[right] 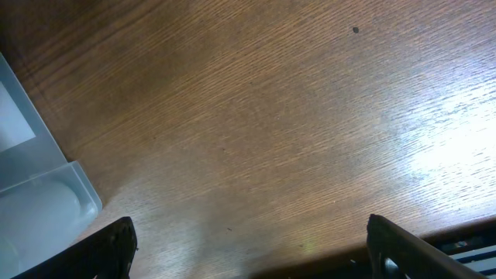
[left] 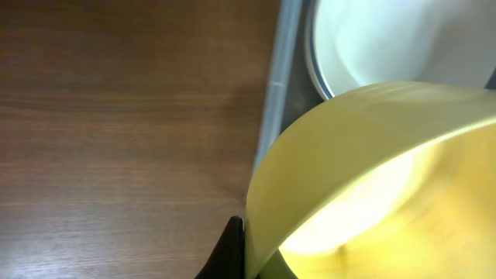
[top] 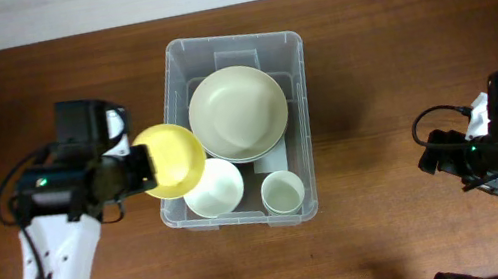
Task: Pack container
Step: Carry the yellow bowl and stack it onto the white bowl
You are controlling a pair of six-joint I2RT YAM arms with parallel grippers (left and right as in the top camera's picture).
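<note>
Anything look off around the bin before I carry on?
Nothing spilled or damaged. One thing unsettled: the yellow bowl, gripped by the left gripper, hangs across the container at its left rim, partly over the table, not yet inside.

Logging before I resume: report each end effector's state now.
Left end effector: closed on the yellow bowl.
Right end effector: open, empty.

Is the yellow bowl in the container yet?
Not yet. The left gripper holds the yellow bowl across the left rim of the container, partly over a white bowl inside.
</note>
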